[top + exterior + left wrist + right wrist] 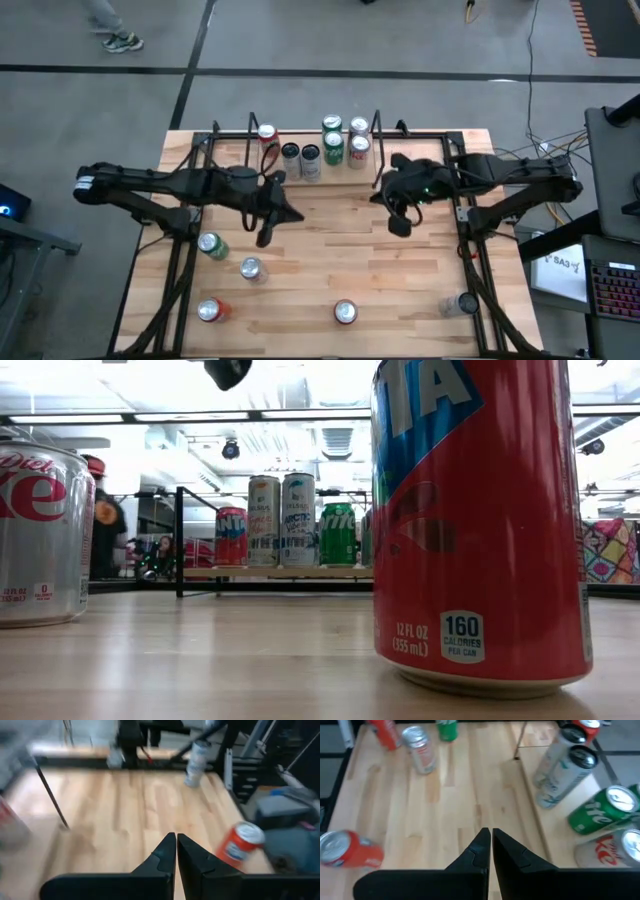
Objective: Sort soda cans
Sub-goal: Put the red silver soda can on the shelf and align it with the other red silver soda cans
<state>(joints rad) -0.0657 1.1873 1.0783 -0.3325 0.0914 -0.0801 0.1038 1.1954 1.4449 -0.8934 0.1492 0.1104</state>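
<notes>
We see both arms hanging over the middle of the wooden counter (330, 260), and neither one carries anything. The left claw (264, 236) has its two fingers pressed together on nothing, and the right claw (399, 226) is closed and empty in the same way.

The soda cans are in two groups. Seven of them stand together at the far edge, with a red can (266, 134) at the left end of this group and a green can (333, 148) near the right end. The other five stand apart on the near half: a green loose can (211, 245), a silver can (251, 268), a red can at the left corner (211, 310), a red can at the near edge (345, 312) and a pale can at the right (463, 303).

For the coming move, the relation that matters is this: the green loose can is just beside the left claw, toward the near-left side, and the silver can is a little closer to the claw, on its near side. The left arm is clearly nearer to both. All cans stand upright, the long axis vertical, so we think a claw must first open and then come down around the body from the side. For the right arm, the pale can at the right is the nearest loose one, but it is well apart.
</notes>
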